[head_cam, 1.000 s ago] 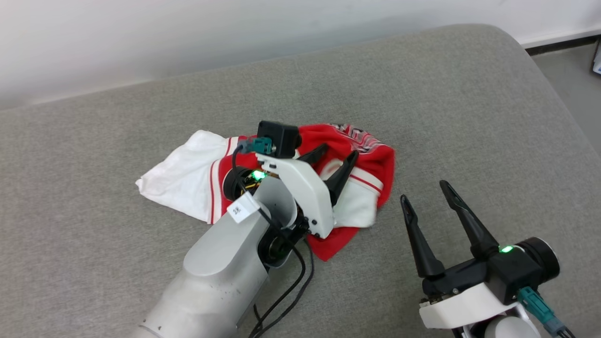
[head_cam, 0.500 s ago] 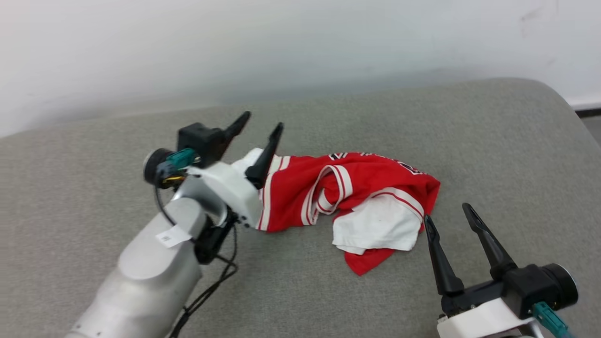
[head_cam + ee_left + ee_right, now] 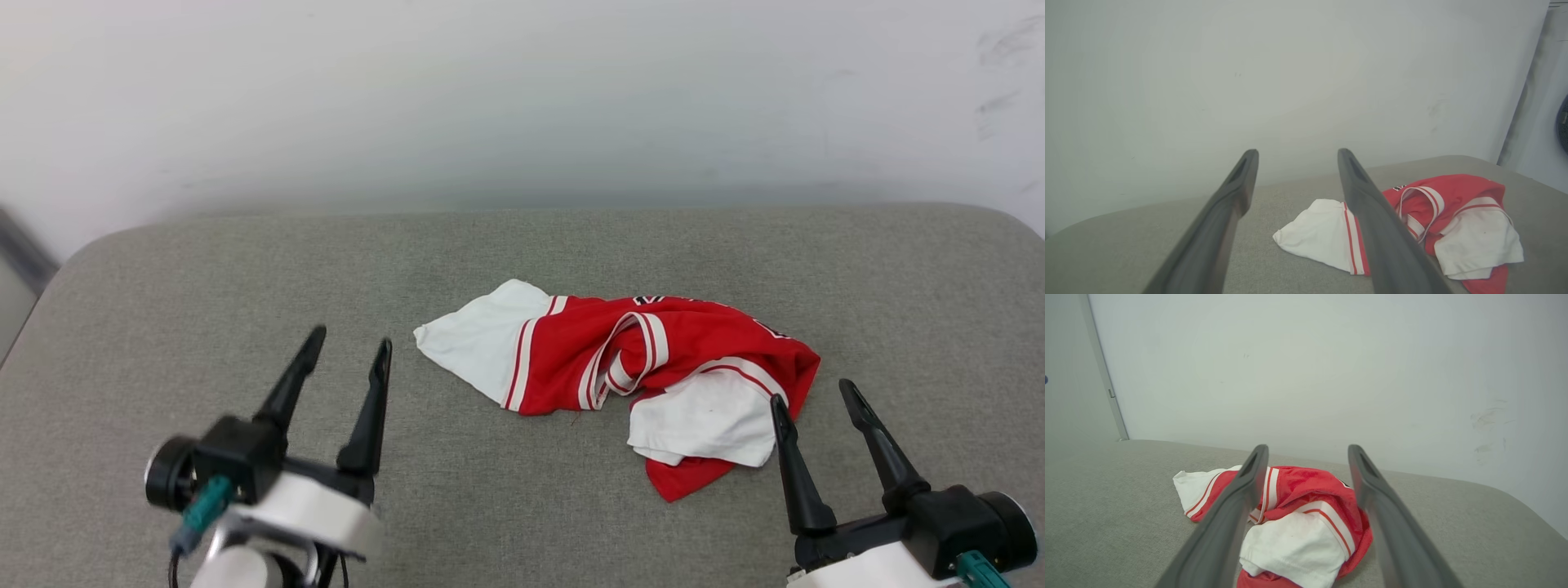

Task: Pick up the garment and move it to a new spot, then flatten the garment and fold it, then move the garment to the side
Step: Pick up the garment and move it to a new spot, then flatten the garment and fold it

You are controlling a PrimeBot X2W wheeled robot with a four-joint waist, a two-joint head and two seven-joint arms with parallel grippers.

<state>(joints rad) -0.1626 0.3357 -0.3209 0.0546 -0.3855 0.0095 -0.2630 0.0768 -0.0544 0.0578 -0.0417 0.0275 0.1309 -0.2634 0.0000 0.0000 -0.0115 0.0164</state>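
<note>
Lower left of the head view: left gripper (image 3: 352,336), two long dark fingers on a black-and-white wrist, spread wide and released, grasping nothing. Poised over bare grey woven-fabric cushion (image 3: 204,278), fingertips pointing up the frame, well apart from anything else.

Centre to centre-right: the garment (image 3: 571,359), a red soft-fabric jersey T-shirt with white short sleeves and red-and-white stripe trim, lying crumpled on the cushion. One white sleeve stretched out flat at its left end, red body bunched in the middle around a striped opening, second white sleeve folded over at its lower right with a red corner poking out beneath. A trace of black-and-white lettering along the upper edge, too small to read.

Lower right: right gripper (image 3: 810,391), likewise spread wide, released and empty. Its left-hand fingertip overlapping the edge of the lower white sleeve in the frame; contact impossible to judge.

Across the top: plain off-white wall (image 3: 490,98) behind the cushion.

Left wrist view: left gripper (image 3: 1297,152) gaping, wall between the tips, garment at lower right, partly behind the right-hand finger.

Right wrist view: right gripper (image 3: 1308,447) gaping, garment low in the centre between and behind both fingers.
</note>
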